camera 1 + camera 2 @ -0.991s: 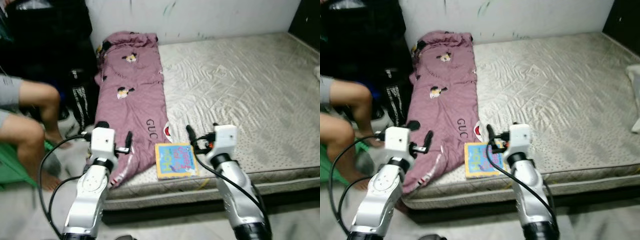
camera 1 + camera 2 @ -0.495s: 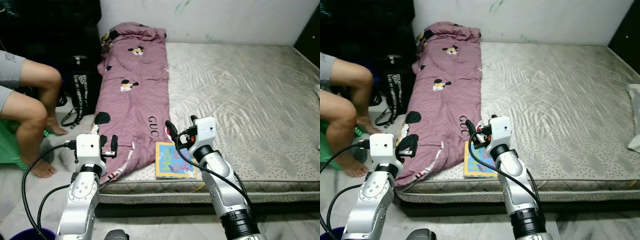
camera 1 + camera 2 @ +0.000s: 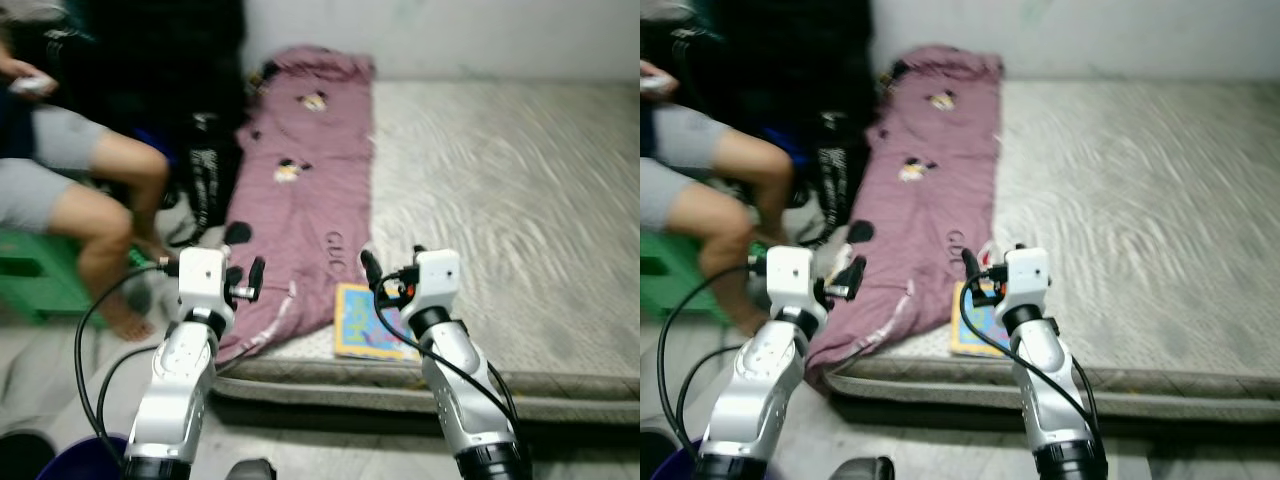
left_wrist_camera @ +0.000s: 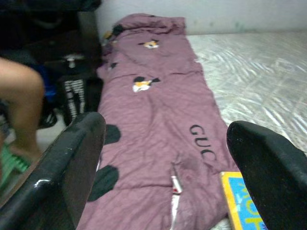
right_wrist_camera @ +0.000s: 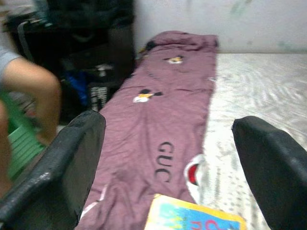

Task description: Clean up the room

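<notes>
Left eye view, book [image 3: 372,322] on mattress [image 3: 520,190] (beside blanket [image 3: 305,190])

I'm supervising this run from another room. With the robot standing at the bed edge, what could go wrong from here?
A seated person's legs are near the left gripper, so a wide swing could come close to them. The colourful book lies at the mattress edge beside the purple blanket; a nudge from the open right gripper might push it off. The head views are blurred, so aiming may suffer.
</notes>
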Robot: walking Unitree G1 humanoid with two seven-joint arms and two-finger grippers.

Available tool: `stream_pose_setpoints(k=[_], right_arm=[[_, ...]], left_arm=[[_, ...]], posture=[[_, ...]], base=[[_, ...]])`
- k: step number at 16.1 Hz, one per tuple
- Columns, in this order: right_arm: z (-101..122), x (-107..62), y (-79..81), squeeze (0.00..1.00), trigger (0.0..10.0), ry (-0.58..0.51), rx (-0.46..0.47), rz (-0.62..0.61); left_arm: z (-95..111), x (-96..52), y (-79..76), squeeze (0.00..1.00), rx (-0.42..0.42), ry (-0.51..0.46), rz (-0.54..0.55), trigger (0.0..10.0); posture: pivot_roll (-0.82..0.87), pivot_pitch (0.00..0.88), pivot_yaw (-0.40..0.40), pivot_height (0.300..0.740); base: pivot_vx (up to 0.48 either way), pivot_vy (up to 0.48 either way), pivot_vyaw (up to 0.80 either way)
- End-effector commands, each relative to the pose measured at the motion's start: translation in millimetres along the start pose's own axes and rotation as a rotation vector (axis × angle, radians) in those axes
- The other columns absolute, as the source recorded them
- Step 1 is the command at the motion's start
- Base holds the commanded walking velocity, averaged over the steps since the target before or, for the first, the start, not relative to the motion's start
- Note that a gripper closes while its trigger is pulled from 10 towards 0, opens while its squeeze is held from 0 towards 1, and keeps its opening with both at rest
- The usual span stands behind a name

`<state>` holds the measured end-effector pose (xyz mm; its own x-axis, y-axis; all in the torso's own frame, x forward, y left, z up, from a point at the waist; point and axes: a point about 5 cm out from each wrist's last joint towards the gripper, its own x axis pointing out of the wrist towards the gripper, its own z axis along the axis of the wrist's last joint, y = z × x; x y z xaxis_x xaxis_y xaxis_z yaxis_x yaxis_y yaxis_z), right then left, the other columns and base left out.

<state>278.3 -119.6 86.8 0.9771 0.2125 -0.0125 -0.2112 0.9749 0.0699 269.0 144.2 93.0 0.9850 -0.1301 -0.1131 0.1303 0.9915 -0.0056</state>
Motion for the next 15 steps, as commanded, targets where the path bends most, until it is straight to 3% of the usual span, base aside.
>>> stream_pose_setpoints(k=[1,4,6,15], right_arm=[[5.6,0.5,0.5,0.0,10.0,-0.02,0.005,-0.008],[3.7,0.3,3.5,0.0,10.0,-0.004,0.02,0.001],[3.9,0.9,4.8,0.0,10.0,0.0,0.021,0.007],[6.9,1.1,3.6,0.0,10.0,-0.008,0.02,-0.002]], left_arm=[[-2.8,0.2,0.9,0.0,0.0,0.02,-0.016,10.0],[-2.9,-2.4,3.2,0.0,0.001,0.021,-0.008,10.0],[-2.3,-4.2,4.1,0.0,-0.003,0.014,-0.004,10.0],[-1.9,-2.0,3.2,0.0,-0.003,0.016,-0.021,10.0]], posture=[[-0.05,0.0,0.045,0.74],[-0.04,0.0,0.034,0.74],[-0.03,0.0,0.028,0.74],[-0.04,0.0,0.035,0.74]], base=[[0.0,0.0,0.0],[0.0,0.0,0.0],[0.0,0.0,-0.66],[0.28,0.0,0.0]])
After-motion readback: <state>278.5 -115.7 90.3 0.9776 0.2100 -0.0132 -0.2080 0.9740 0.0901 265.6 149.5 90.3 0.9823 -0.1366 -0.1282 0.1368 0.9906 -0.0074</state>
